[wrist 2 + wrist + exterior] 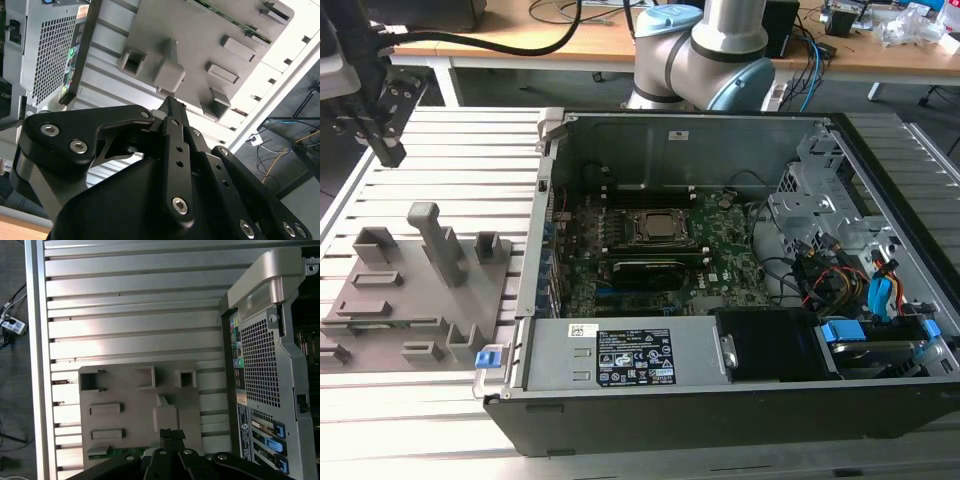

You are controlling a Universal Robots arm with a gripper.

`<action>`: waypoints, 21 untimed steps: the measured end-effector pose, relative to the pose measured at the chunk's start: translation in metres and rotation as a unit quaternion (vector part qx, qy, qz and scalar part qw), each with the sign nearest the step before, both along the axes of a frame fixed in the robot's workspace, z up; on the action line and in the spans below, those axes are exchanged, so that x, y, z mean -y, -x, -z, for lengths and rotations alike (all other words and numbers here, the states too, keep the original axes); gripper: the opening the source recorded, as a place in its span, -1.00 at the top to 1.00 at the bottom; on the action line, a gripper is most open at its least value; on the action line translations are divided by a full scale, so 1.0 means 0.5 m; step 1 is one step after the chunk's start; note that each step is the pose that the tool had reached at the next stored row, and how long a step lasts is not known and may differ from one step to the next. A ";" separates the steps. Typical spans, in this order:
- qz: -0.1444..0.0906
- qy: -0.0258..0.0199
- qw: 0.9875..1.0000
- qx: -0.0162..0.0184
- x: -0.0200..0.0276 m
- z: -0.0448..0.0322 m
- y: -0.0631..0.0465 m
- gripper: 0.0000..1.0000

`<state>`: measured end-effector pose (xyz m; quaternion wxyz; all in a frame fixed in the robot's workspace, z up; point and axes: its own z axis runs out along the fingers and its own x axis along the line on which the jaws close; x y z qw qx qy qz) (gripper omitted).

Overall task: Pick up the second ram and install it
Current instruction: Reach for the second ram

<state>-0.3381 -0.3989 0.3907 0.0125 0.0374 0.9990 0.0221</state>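
My gripper point(172, 432) hovers closed and empty over the grey fixture tray point(130, 410). Gripping the second ram point(112, 452) squarely by its long edges seems wise.

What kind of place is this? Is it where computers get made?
Probably a robotics lab or workshop: a robot arm stands behind an opened desktop computer case on a slotted metal table, with cable-strewn wooden desks beyond.

slatted aluminium table point(460, 160), wooden desk point(595, 50) behind, grey floor point(12, 390)
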 end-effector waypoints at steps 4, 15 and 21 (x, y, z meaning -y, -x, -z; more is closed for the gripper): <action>0.000 0.000 1.000 0.000 0.0000 0.000 0.023 0.79; 0.000 0.000 1.000 0.000 0.0000 0.002 0.069 0.79; 0.000 0.000 1.000 0.000 0.0000 0.002 0.090 0.79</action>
